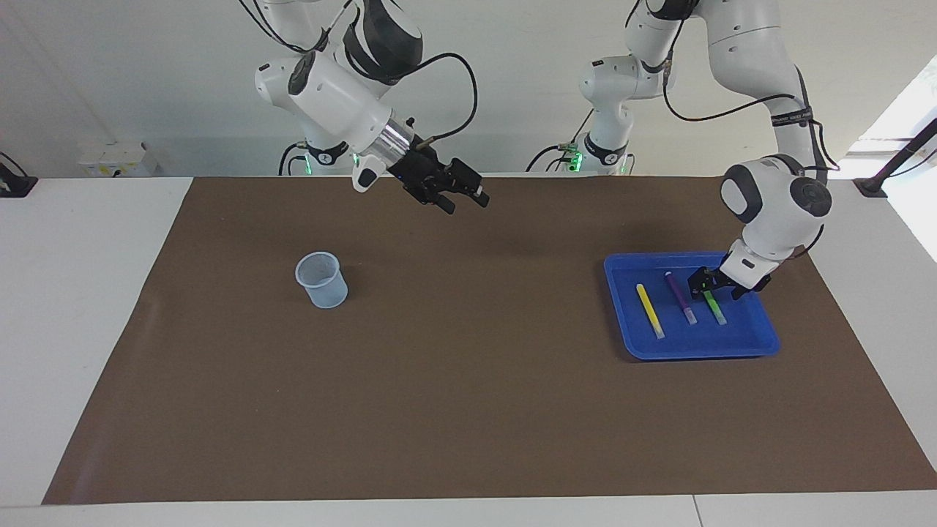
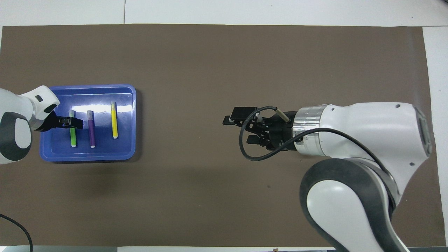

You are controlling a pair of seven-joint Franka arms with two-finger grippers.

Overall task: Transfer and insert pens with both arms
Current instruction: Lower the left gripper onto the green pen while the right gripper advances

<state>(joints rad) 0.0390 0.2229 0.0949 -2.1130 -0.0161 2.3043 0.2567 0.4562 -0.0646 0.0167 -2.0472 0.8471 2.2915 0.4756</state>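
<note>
Blue tray holds yellow pen, purple pen and green pen; left gripper straddles the green one, jaws apart. Right gripper hangs over the desk, jaws apart.

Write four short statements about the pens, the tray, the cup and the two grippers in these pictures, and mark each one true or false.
1. All three pens lie in the blue tray: the yellow pen, the purple pen and the green pen. True.
2. The left gripper is down at the purple pen. False: it is at the green pen, jaws open.
3. The right gripper holds a pen. False: it is open, empty, raised above the brown mat.
4. The clear cup stands upright with no pen in it. True.
</note>
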